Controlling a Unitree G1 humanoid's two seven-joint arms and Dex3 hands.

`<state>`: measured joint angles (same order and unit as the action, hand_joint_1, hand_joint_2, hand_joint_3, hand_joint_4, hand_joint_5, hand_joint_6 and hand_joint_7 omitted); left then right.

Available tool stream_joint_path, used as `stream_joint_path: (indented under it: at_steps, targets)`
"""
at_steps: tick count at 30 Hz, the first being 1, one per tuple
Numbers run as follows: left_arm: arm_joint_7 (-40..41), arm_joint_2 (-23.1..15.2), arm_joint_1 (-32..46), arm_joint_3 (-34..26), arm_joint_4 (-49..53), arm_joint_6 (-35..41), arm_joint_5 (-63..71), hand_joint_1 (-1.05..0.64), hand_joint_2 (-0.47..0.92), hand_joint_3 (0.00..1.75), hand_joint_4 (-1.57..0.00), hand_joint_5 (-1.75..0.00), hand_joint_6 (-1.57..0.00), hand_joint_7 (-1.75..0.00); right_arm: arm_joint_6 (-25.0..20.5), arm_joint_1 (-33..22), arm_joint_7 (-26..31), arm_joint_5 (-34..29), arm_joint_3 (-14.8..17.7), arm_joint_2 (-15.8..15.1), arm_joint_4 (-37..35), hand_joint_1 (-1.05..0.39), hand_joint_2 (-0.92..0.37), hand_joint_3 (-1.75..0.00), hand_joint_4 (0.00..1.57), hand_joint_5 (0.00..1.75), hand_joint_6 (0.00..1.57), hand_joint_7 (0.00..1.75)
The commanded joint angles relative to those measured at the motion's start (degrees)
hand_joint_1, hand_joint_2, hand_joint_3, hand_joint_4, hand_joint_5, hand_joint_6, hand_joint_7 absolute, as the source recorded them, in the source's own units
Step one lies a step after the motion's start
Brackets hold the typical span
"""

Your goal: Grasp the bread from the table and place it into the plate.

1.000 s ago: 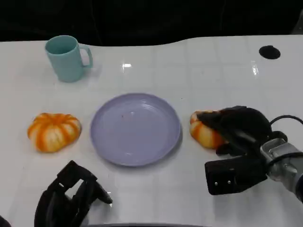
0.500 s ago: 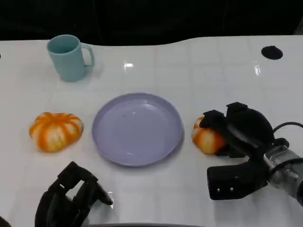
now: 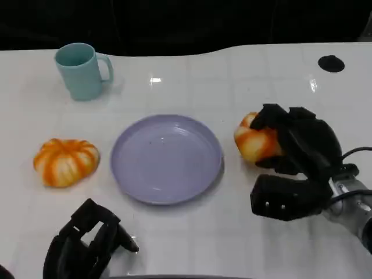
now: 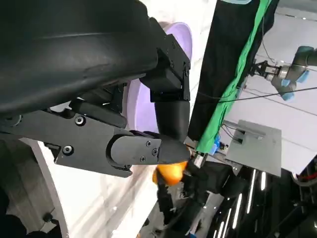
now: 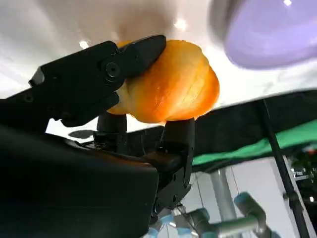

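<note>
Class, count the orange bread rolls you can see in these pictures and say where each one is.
2. One bread roll lies on the table left of the purple plate. The other bread roll is right of the plate, gripped by the right hand.

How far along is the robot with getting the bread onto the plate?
Done: the right hand grips one bread, with fingers wrapped around it in the right wrist view. In hand: that bread is beside the plate, not over it. Left: carrying it across and releasing it on the plate, which holds nothing yet. A second bread lies untouched; the left hand holds nothing.
</note>
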<state>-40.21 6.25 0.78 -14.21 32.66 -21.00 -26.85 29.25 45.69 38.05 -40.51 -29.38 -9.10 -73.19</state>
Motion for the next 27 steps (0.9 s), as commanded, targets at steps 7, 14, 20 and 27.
stream_joint_path:
  at_steps: [7,14,20,27]
  targets:
    - [-0.1,-0.7,-0.5,-0.4,0.5,-0.4,-0.4,-0.50,0.92,0.26,-0.60,-1.75,-0.50,-1.49,3.5,3.9,-1.5,0.5,-0.1,2.6,3.4,-0.08,-0.90,-0.30,0.72,1.75,0.62,1.61]
    - [0.5,-1.0,-0.2,-0.2,-0.1,0.0,0.1,-0.50,0.92,0.27,-0.60,-1.75,-0.50,-1.49,2.8,6.4,-3.7,-0.4,-1.4,5.8,4.4,-0.08,-0.87,-0.34,0.76,1.75,0.73,1.50]
    - [0.3,-1.1,-0.9,-0.4,0.7,-0.1,0.0,-0.51,0.92,0.27,-0.60,-1.75,-0.50,-1.50,0.5,9.2,-3.8,-2.8,-3.6,9.1,2.7,-0.08,-0.85,-0.38,0.78,1.75,0.73,1.52]
    - [0.1,-0.9,-1.0,0.0,1.4,-1.3,0.8,-0.51,0.92,0.27,-0.61,-1.75,-0.50,-1.50,-2.6,11.5,-3.3,-4.7,-5.7,12.4,0.0,-0.10,-0.82,-0.37,0.82,1.75,0.62,1.66]
